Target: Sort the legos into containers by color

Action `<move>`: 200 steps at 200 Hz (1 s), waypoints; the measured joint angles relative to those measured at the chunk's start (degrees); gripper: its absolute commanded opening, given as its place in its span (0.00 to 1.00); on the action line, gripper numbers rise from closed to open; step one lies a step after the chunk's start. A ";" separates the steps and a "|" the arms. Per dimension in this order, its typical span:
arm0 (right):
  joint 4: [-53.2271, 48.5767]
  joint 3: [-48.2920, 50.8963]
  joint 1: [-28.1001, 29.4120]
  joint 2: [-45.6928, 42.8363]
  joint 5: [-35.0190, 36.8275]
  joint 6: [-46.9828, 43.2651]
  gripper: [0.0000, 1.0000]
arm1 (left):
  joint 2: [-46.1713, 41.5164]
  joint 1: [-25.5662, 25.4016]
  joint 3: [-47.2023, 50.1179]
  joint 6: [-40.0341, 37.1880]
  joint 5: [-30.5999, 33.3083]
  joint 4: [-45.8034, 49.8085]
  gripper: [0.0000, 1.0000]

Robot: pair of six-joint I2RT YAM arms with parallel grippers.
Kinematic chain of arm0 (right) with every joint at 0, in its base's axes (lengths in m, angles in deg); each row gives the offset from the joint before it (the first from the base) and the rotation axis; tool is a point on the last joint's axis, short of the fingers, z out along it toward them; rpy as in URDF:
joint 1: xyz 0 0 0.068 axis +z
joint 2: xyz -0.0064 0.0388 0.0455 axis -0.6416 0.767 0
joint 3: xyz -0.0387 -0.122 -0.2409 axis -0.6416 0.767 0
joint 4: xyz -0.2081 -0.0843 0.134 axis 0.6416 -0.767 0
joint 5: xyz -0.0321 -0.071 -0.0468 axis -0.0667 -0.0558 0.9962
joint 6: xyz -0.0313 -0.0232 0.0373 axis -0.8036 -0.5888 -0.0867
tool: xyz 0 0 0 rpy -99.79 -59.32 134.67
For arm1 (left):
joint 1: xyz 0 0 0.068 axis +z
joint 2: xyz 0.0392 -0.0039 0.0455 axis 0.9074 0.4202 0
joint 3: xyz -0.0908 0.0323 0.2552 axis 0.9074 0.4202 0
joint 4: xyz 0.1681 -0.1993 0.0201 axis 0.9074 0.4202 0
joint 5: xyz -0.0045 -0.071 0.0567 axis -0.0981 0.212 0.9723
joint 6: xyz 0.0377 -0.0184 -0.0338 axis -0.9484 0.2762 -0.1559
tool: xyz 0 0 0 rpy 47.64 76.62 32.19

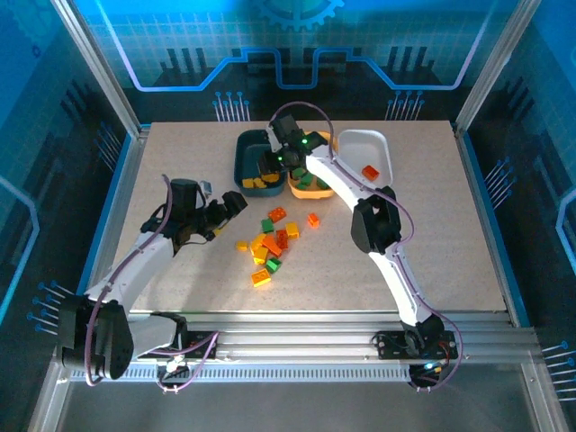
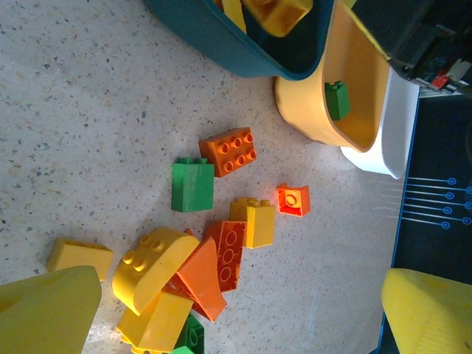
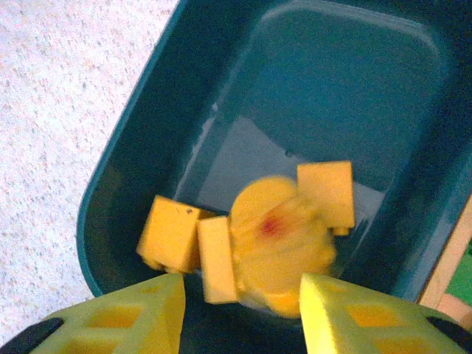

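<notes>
My right gripper (image 3: 242,284) hangs open over the near end of the dark teal tray (image 3: 147,125). A rounded yellow brick (image 3: 276,243) shows blurred just beyond its fingertips, among three other yellow bricks (image 3: 171,234) lying in that tray. My left gripper (image 2: 242,280) is wide open above the table with nothing between its fingers. Under and ahead of it lies the loose pile of legos (image 1: 270,241): a few green bricks (image 2: 193,184), several orange and yellow bricks (image 2: 254,221) and a small red one (image 2: 293,199). A green brick (image 2: 337,98) sits in the orange-yellow tray (image 2: 324,133).
The three trays stand side by side at the back: teal (image 1: 241,148), orange-yellow (image 1: 301,192) and white (image 1: 360,144), the white one holding a red brick (image 1: 370,171). The right arm (image 1: 346,184) crosses over the orange-yellow tray. Bare tabletop lies to the right and left front.
</notes>
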 measured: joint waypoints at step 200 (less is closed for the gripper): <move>6.62 63.45 -2.71 -39.69 5.40 -3.54 0.63 | 5.84 -11.69 0.83 9.40 -1.90 -9.46 0.99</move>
